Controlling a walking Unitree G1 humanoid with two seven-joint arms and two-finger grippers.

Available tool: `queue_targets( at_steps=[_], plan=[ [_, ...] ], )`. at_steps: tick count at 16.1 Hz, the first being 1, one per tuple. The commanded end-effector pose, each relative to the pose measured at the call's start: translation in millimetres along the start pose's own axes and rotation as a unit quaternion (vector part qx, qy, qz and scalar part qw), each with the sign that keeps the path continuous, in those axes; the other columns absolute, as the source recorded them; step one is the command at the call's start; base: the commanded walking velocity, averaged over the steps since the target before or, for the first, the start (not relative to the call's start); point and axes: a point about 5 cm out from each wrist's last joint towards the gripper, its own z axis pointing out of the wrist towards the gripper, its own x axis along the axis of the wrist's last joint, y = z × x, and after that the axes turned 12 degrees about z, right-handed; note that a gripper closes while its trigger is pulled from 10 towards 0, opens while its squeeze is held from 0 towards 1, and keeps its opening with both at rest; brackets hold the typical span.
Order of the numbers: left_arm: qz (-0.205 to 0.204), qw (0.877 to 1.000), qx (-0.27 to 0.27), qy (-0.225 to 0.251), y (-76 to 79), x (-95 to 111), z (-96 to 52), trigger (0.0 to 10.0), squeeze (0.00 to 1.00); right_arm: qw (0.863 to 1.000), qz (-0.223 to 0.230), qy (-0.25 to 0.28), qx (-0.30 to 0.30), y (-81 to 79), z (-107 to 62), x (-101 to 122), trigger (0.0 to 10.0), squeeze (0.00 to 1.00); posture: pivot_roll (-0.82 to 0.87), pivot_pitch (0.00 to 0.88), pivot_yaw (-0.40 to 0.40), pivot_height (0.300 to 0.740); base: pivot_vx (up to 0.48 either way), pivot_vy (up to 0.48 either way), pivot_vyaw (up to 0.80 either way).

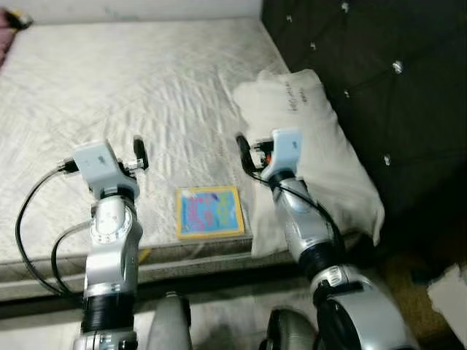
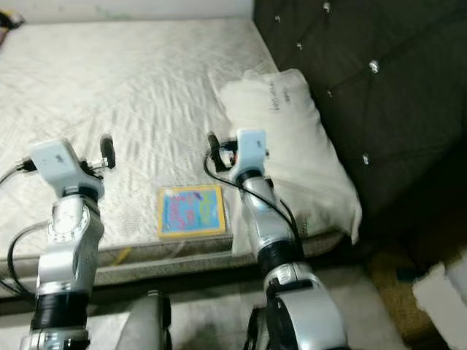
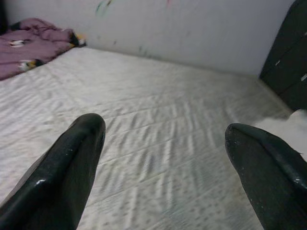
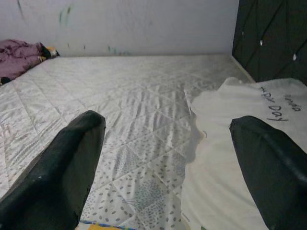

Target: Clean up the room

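A book (image 1: 210, 211) with a yellow border and a colourful cover lies flat near the front edge of the bare quilted mattress (image 1: 146, 87). It lies between my two arms. To its right a white pillow (image 1: 314, 146) with handwriting on it rests against the headboard. My left gripper (image 3: 164, 127) hovers open over the mattress, left of the book, holding nothing. My right gripper (image 4: 166, 122) is also open and holds nothing. It hangs over the pillow's left edge, just beyond the book's far right corner.
A dark tufted headboard (image 1: 379, 73) runs along the right side. A purple cloth (image 3: 29, 40) lies bunched at the mattress's far left corner by the white wall. Floor and a pale object (image 1: 449, 292) show at the lower right.
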Motion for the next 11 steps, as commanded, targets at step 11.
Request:
queue_targets(
  at_steps=[11],
  plan=[
    [0.037,0.994,-0.086,-0.052,18.3,-48.5,-47.7,10.0,0.00,0.999,-0.009,-0.013,-0.040,23.9,-36.7,-21.7,10.0,0.00,0.06,0.000,0.010,0.740,0.000,0.000,0.00]
  ],
)
